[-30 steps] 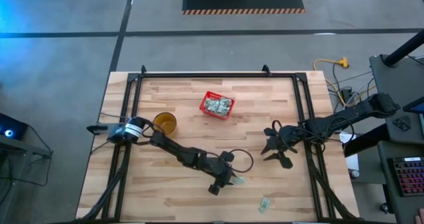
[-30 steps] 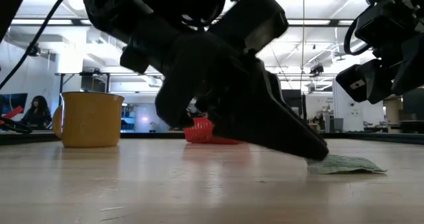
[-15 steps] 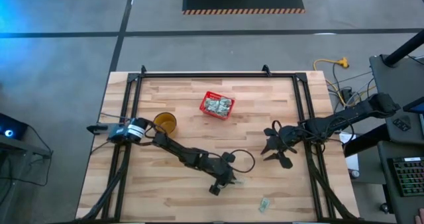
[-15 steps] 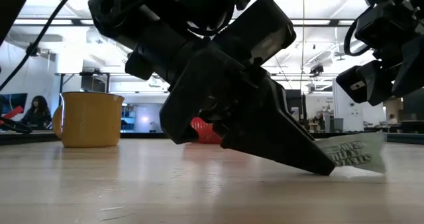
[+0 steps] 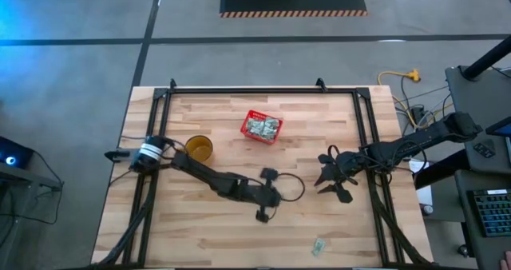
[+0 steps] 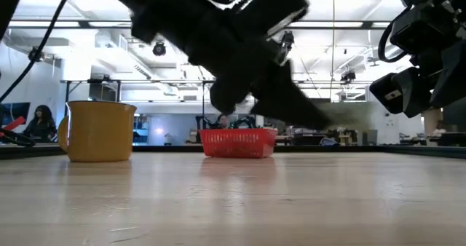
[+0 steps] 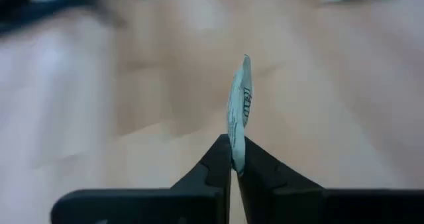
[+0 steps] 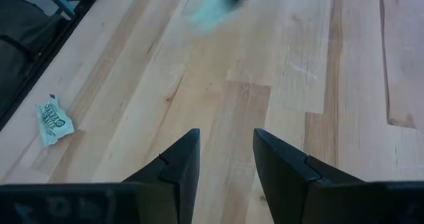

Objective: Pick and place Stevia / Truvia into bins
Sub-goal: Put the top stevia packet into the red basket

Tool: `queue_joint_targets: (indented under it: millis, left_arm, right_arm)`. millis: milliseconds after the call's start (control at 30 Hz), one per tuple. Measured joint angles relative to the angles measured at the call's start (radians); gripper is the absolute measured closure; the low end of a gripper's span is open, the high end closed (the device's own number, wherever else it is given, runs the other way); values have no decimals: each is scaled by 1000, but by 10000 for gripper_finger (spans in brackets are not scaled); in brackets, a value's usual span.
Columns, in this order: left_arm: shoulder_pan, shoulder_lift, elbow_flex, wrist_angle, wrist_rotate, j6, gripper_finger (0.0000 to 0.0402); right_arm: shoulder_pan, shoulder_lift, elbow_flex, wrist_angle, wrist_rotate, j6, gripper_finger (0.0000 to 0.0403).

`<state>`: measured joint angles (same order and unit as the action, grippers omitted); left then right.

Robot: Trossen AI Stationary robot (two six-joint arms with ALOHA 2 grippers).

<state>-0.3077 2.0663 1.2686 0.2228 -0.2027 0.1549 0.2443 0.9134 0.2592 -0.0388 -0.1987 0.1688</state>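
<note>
Thin pale-green sachet (image 7: pixel 238 108) – edge-on, upright, w/ print

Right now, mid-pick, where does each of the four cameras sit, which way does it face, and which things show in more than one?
High view: above, looking straight down on the table, both arms, red basket.
Low view: at tabletop height, looking level across to the yellow mug and basket; arms come in from above.
Left wrist view: looks past the left gripper, jaws shut on a sachet.
Right wrist view: looks past the right gripper, jaws open, at wood and a loose sachet.
Shared: high and low both show mug and basket.
</note>
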Motion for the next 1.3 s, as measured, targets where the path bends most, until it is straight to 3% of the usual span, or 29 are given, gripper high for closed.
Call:
queue_joint_targets:
  millis: [200,333,567,767,1100,1300]
  left_arm:
    - [22,-134,-20,-200,-443,66,401]
    - [89,-204,-39,-276,-579,94,401]
    - [285,-237,-40,-389,-574,92,401]
    - [429,-233,-41,-420,-404,81,401]
    - [470,-232,-41,-486,-395,60,399]
    - [470,-230,-41,-512,-401,63,334]
  right_arm:
    - [0,0,-1,2,0,0,271]
    - [0,6,-2,15,1,0,271]
    - [0,23,-4,24,3,-1,271]
    - [0,34,-4,20,19,-3,271]
    - [0,35,-4,23,18,-3,271]
    - [0,38,-4,27,18,5,271]
